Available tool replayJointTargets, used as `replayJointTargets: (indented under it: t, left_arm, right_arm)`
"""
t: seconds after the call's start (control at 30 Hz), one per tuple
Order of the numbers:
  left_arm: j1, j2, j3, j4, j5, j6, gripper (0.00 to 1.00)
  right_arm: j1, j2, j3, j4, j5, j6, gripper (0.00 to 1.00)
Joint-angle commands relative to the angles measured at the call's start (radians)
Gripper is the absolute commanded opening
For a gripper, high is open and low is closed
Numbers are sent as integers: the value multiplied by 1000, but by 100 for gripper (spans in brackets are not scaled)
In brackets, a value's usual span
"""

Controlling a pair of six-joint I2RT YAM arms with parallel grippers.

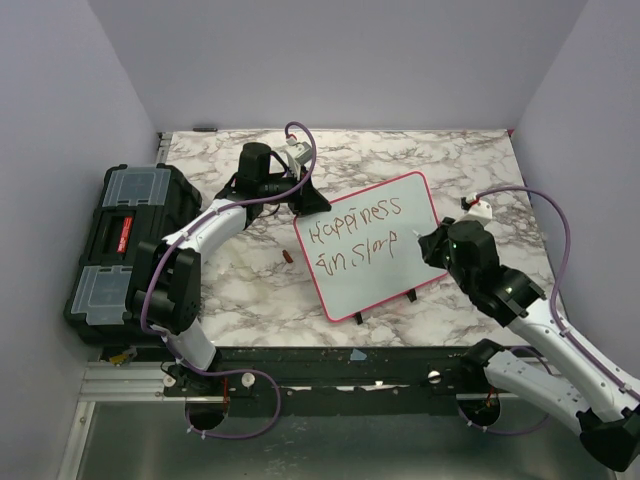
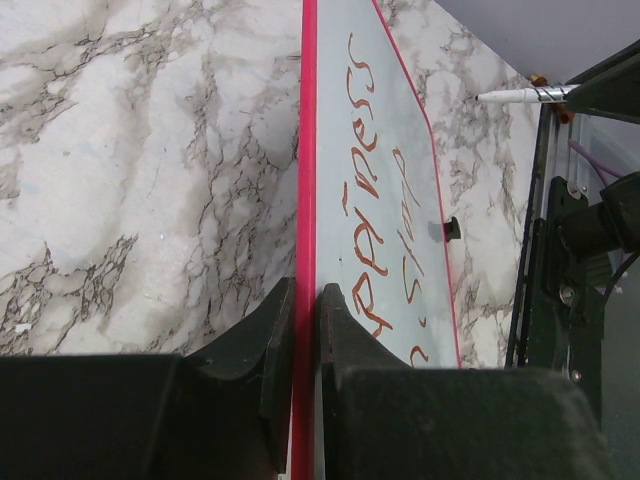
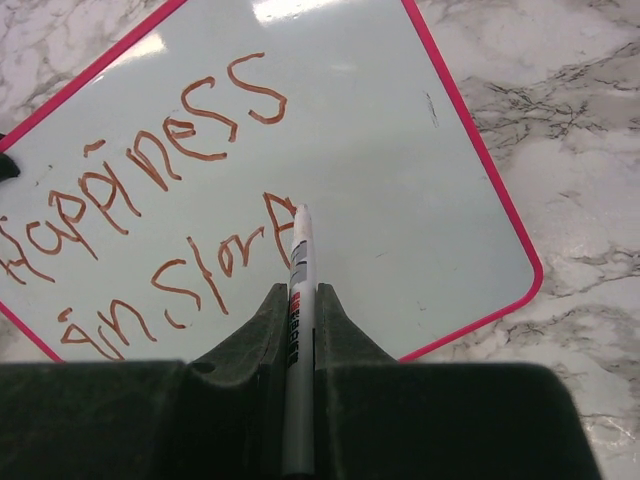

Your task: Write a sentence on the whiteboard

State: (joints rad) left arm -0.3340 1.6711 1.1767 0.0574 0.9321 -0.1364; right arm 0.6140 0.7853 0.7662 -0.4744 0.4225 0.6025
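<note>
Now my left gripper (image 2: 307,296) is pinching the whiteboard (image 2: 385,170) edge; my right gripper (image 3: 298,296) is clamping the marker (image 3: 299,250), the sentence (image 3: 160,200) starting off-frame.

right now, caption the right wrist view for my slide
Right gripper holds a white marker with its tip at the whiteboard, the sentence reading "Happiness in Slor" so far.

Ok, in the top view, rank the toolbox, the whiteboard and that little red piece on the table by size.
1. Black toolbox: the largest.
2. Whiteboard: smaller than the toolbox.
3. Small red piece: by far the smallest.
</note>
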Motion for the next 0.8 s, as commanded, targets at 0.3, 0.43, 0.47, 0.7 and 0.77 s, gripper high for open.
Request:
replayJointTargets:
  t: [0.3, 0.43, 0.47, 0.7, 0.77]
  left_arm:
    - [7, -7, 14, 52, 2, 59, 0]
    - [7, -7, 14, 54, 3, 58, 0]
    - [7, -8, 14, 52, 3, 57, 0]
    - [7, -8, 14, 54, 2, 57, 0]
    - [7, -7, 14, 54, 4, 57, 0]
  right_arm:
    - [1, 46, -3, 10, -43, -17, 1]
    - [1, 99, 17, 16, -73, -45, 0]
    - [1, 105, 18, 17, -68, -47, 1]
    - [1, 120, 6, 57, -25, -63, 1]
    - [1, 134, 12, 62, -11, -68, 1]
